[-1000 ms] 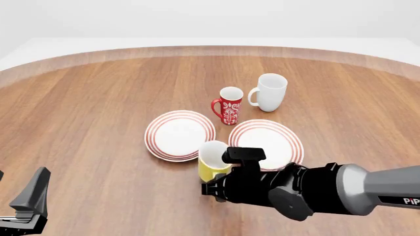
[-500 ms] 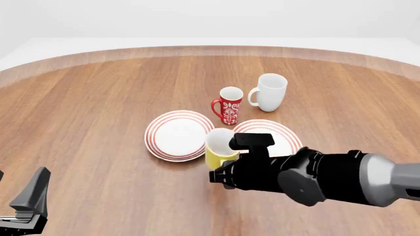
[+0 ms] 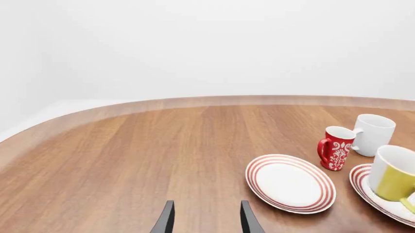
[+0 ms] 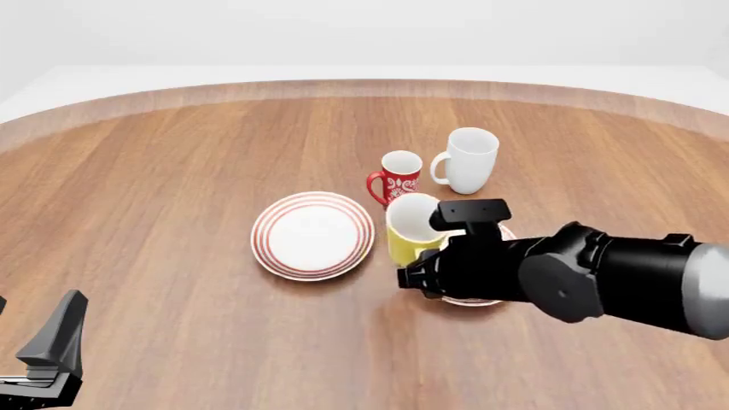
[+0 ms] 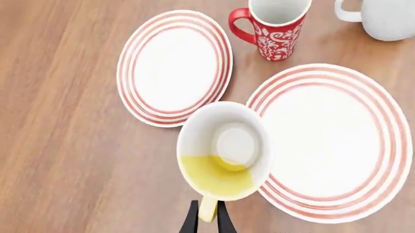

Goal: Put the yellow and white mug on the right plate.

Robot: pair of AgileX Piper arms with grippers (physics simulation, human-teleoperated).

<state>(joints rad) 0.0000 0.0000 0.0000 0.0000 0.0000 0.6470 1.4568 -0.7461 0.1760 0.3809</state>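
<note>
Gripping the yellow and white mug [image 5: 224, 155] by its handle, the right gripper [image 5: 207, 218] was shown with its two dark fingers closed on either side of the yellow handle. The mug was held upright, its white interior visible from above in the right wrist view. It was positioned over the near-left edge of the right plate [image 5: 363, 145], partly above the plate's red rings and partly above the bare wood between the two plates; whether it touched the plate could not be told. In the front view the mug [image 4: 411, 229] was seen just ahead of the black right arm, which covered most of the right plate [image 4: 508, 235]. The left plate [image 4: 312, 235] was lying flat on the table [image 4: 171, 188], just beside the right plate. The red patterned mug [image 4: 398, 182] was standing behind the gap between the plates, and the all-white mug [image 4: 469, 160] was standing near it, farther back and to the right. The left gripper [image 3: 206, 218] was recorded low at the near left of the table, well apart from the crockery, its fingers spread with nothing between them.
</note>
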